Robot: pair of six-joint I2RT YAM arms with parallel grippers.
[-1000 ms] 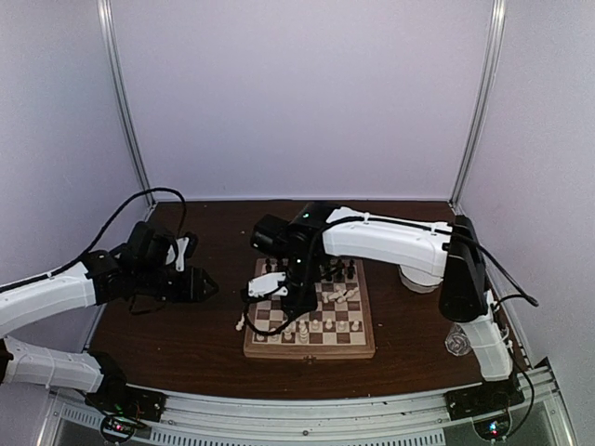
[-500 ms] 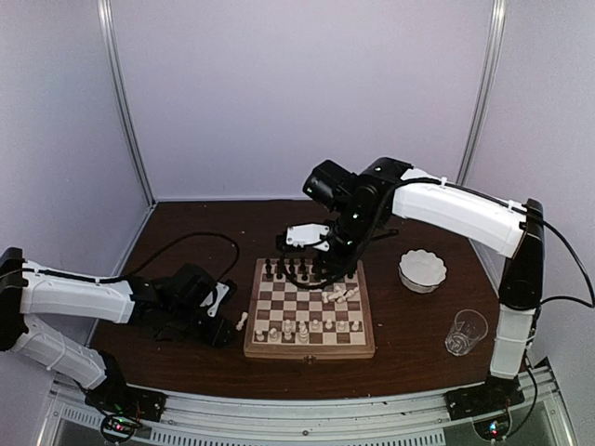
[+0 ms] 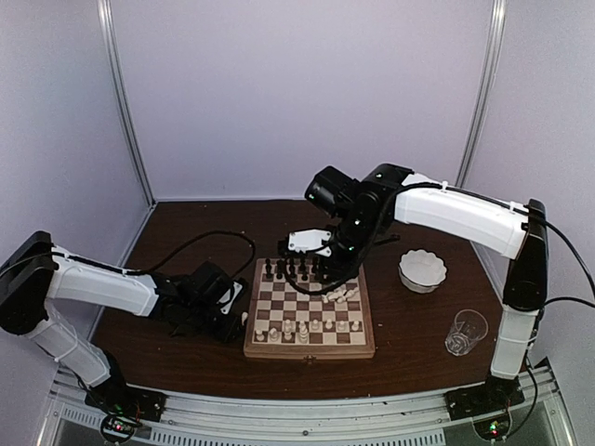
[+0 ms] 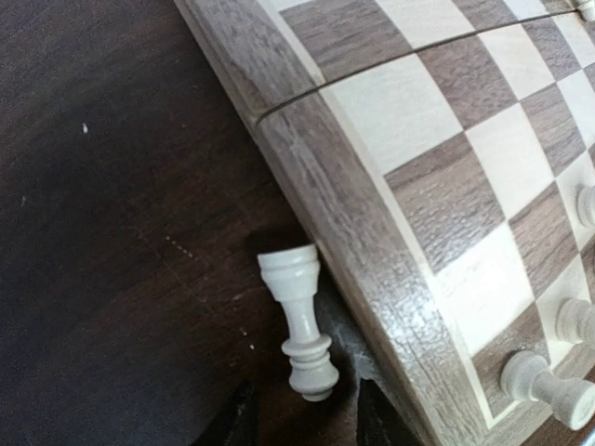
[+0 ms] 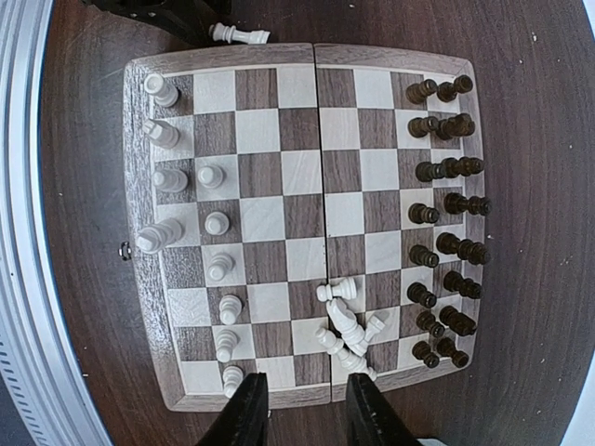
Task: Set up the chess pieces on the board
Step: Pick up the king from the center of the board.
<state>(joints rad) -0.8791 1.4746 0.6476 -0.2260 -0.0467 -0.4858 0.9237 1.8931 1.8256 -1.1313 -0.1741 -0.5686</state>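
The board (image 3: 310, 351) lies mid-table, with dark chess pieces (image 3: 307, 269) in two rows along its far side and white ones (image 3: 302, 328) standing along its near side. Several white pieces lie in a heap (image 3: 342, 295) on its right half, also visible as a heap (image 5: 349, 330) in the right wrist view. One white piece (image 4: 299, 321) lies on the table against the board's left border (image 4: 372, 242). My left gripper (image 4: 309, 423) is open, its tips either side of that piece's head without touching. My right gripper (image 5: 307, 413) hangs open and empty above the board's far right part.
A white scalloped bowl (image 3: 422, 270) sits right of the board, and a clear glass (image 3: 466, 332) stands nearer the front right. The left arm's black cable (image 3: 195, 243) loops over the table behind it. Booth walls close in the back and sides.
My left gripper has moved right along the table to the fallen white piece by the board's edge, its jaws narrowing. The right arm rose off the board, then held nearly still.
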